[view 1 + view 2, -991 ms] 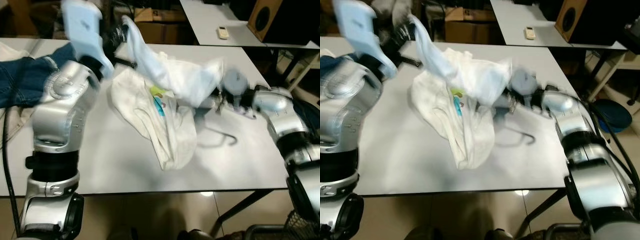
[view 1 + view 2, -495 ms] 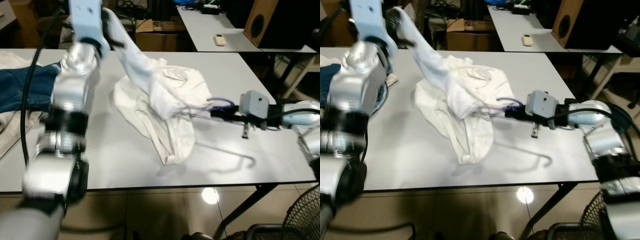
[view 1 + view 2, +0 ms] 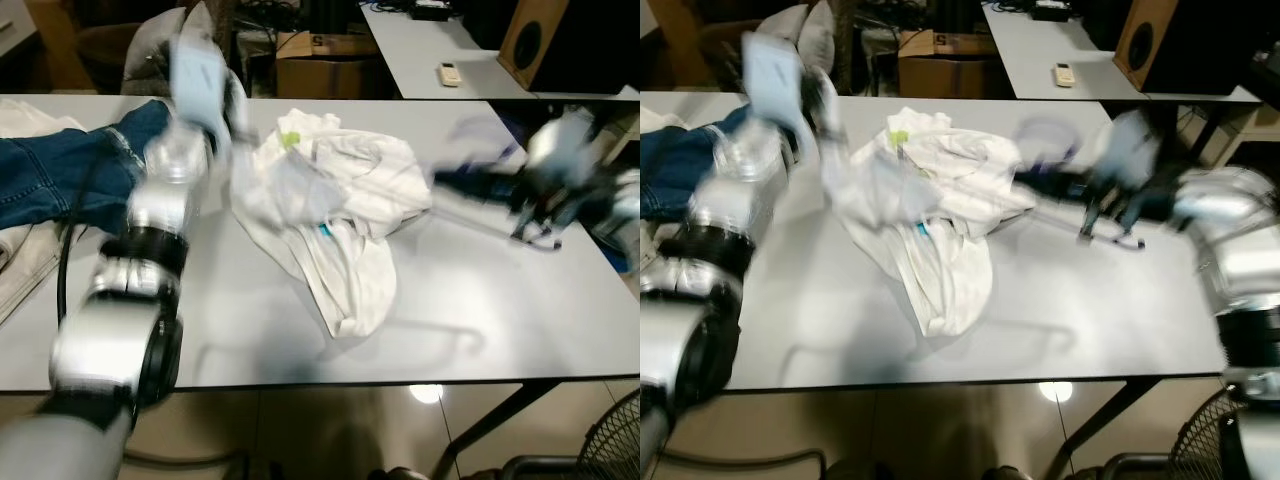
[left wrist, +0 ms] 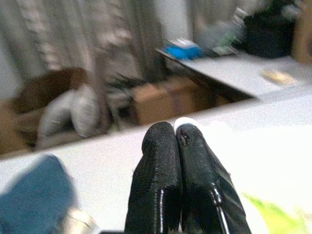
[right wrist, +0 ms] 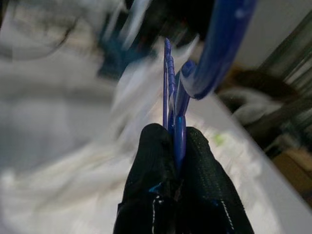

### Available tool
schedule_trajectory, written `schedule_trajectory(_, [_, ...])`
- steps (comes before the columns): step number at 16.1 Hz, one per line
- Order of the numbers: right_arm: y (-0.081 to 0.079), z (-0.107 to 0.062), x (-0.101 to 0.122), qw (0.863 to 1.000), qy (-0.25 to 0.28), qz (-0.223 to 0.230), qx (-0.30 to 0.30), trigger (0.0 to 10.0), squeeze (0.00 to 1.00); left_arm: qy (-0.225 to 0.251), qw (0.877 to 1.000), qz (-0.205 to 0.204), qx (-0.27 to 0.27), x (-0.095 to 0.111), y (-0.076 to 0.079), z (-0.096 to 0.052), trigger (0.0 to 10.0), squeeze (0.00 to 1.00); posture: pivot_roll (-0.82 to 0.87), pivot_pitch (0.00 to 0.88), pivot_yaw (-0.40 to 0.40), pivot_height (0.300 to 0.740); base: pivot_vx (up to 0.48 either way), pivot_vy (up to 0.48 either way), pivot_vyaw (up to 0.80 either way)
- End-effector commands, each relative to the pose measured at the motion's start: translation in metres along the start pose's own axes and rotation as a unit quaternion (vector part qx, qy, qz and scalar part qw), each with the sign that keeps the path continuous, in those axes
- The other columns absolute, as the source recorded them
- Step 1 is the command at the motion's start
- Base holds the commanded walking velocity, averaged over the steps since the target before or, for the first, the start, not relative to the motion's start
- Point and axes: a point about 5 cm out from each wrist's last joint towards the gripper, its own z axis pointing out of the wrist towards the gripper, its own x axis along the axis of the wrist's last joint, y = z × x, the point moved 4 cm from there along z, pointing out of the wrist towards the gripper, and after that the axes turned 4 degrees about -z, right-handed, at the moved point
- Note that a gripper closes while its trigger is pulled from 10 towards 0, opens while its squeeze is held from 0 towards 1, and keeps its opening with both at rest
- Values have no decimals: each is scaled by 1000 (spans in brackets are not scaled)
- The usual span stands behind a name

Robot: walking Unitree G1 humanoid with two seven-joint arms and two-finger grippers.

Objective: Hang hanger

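Since half a second ago the left gripper [image 4: 175, 134] has dropped a little but is still well above the table [image 3: 470, 310], fingers pinching a scrap of the white shirt. The right gripper [image 5: 174, 141] (badly blurred) clamps the blue hanger [image 5: 195, 73], its long axis lying left-right, now lifted higher. Legible writing: a 5 on the cardboard box.

A grey table [image 3: 480, 300] carries white garment [image 3: 340, 230] and jeans [image 3: 60, 175].

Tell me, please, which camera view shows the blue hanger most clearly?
The right wrist view: the blue hanger rises sharp and close, clamped in the right tool. In the eye views it is just a faint purple blur to the right of the white shirt.
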Motion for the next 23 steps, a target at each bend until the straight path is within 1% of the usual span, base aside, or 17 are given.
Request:
schedule_trajectory(1, [11,-6,16,999,23,-1,-32,10000,0,9,997,7,-71,3,16,-7,10000,561,-66,0,30,740,0,0,0])
schedule_trajectory(2, [15,-7,18,998,27,5,-63,10000,0,6,990,12,-138,-2,33,-21,10000,1000,-65,0,20,740,0,0,0])
schedule_trajectory(3, [17,-6,15,997,20,7,-79,10000,0,4,983,10,-181,-3,44,-32,10000,1000,-65,0,20,740,0,0,0])
schedule_trajectory(5, [8,-2,-2,993,-9,22,-115,10000,0,-5,944,37,-328,3,78,-85,10000,1000,-54,0,7,740,0,0,0])
schedule_trajectory(8, [2,9,-19,978,-52,60,-195,10000,0,-17,905,72,-419,19,90,-134,10000,1000,-45,0,7,740,0,0,0])
schedule_trajectory(10, [4,10,-31,967,-78,67,-233,10000,0,-7,890,54,-452,34,99,-151,10000,1000,-41,0,7,740,0,0,0])
schedule_trajectory(11, [4,11,-36,957,-79,91,-263,10000,0,-2,897,63,-438,39,94,-153,10000,1000,-38,0,8,740,0,0,0])
schedule_trajectory(12, [2,13,-43,949,-103,96,-281,10000,0,-16,901,90,-423,32,89,-153,10000,1000,-39,0,8,740,0,0,0])
schedule_trajectory(13, [0,14,-45,948,-109,100,-281,10000,0,-40,896,131,-422,23,86,-155,10000,1000,-39,0,8,740,0,0,0])
schedule_trajectory(14, [-8,19,-45,950,-101,128,-267,10000,0,-101,878,202,-422,2,77,-162,10000,1000,-39,0,8,740,0,0,0])
schedule_trajectory(15, [-10,20,-44,949,-97,135,-270,10000,0,-113,877,208,-418,-1,74,-163,10000,1000,-40,0,8,740,0,0,0])
schedule_trajectory(16, [-14,23,-43,950,-99,137,-264,10000,0,-136,879,214,-404,-5,66,-166,10000,1000,-40,0,8,740,0,0,0])
schedule_trajectory(17, [-18,26,-40,949,-96,142,-265,10000,0,-132,894,221,-366,-3,55,-161,10000,1000,-42,0,10,740,0,0,0])
schedule_trajectory(18, [-19,28,-36,947,-86,147,-272,10000,0,-106,915,182,-343,5,49,-160,10000,1000,-42,0,10,740,0,0,0])
schedule_trajectory(19, [-21,30,-31,945,-71,158,-276,10000,0,-92,926,146,-335,11,45,-163,10000,1000,-46,0,13,740,0,0,0])
schedule_trajectory(22, [-17,33,-13,933,-10,186,-309,10000,0,-48,944,16,-325,20,38,-179,10000,1000,-33,0,9,740,0,0,0])
schedule_trajectory(23, [-19,34,-12,930,-12,188,-315,10000,0,-20,966,-3,-257,22,23,-173,10000,1000,-29,0,7,740,0,0,0])
